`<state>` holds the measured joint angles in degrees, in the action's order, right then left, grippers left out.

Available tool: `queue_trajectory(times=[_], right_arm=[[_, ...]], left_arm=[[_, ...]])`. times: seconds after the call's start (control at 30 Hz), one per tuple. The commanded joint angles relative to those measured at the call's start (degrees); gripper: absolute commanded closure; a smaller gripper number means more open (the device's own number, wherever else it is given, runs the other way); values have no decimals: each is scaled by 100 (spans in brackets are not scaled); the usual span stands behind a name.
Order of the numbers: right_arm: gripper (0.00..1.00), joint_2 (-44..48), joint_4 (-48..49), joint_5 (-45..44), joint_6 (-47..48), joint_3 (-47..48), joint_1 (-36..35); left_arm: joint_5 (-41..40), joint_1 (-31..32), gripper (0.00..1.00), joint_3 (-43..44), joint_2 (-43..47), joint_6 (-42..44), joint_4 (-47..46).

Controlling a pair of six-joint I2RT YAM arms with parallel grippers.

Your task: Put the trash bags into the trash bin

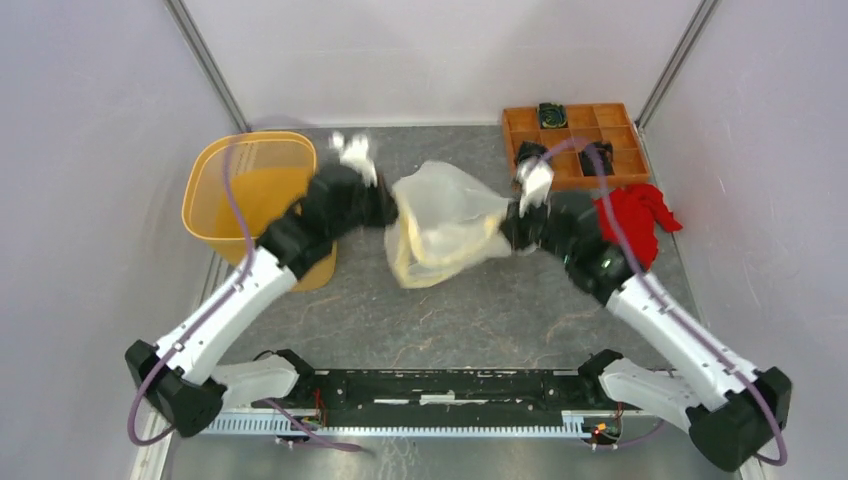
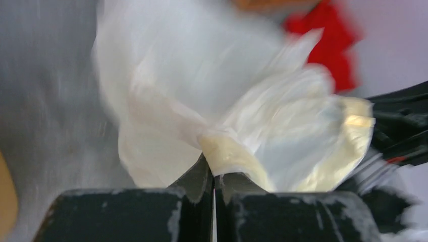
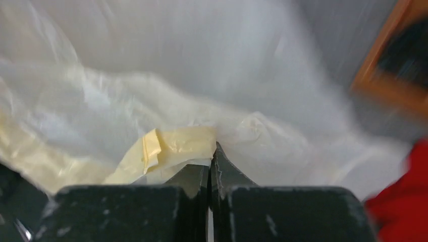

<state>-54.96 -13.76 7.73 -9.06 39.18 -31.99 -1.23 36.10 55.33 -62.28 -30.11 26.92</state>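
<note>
In the top view, the large thin crinkly translucent cream-white plastic bag (image 1: pixel 445 225) is spread between the two arms, over the middle of the grey table (image 1: pixel 480 310). The left gripper (image 1: pixel 390 212) has its left edge and the right gripper (image 1: pixel 512 232) has its right edge. Whether the lower part of the bag touches the table cannot be told. The orange-yellow plastic wastebasket with lattice walls (image 1: pixel 215 170) stands at the far left, just beside the left arm, and the bag is not yet in it. A crumpled red cloth (image 1: pixel 640 215) lies at the right, near the flat orange compartment tray (image 1: pixel 510 130).

In the left wrist view, which is blurred, the jaws of the left gripper (image 2: pixel 212 171) are pressed together on a bunched yellowish fold of the bag (image 2: pixel 227 101).

In the right wrist view, the right gripper (image 3: pixel 212 156) pinches another yellowish fold of the bag (image 3: pixel 151 75) in the same way.

The step in hand seems to be the shaking open of the bag between the two grippers. To carry the bag to the wastebasket afterwards, both arms should probably travel left together and high enough that the hanging film passes over the rim. The film is thin and may catch on the rim or push the light wastebasket. The pinches should open only when most of the bag is inside.
</note>
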Motion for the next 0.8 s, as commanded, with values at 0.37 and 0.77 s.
queue_trajectory(times=[0.37,0.77], right_arm=[[99,984,1745,-317,585,1724,9],[100,1083,-131,-1094,103,-343,9]], left_arm=[[-566,-11,98,1689,766,509,-1964],[-245,-15,98,-577,2330,779,-332]])
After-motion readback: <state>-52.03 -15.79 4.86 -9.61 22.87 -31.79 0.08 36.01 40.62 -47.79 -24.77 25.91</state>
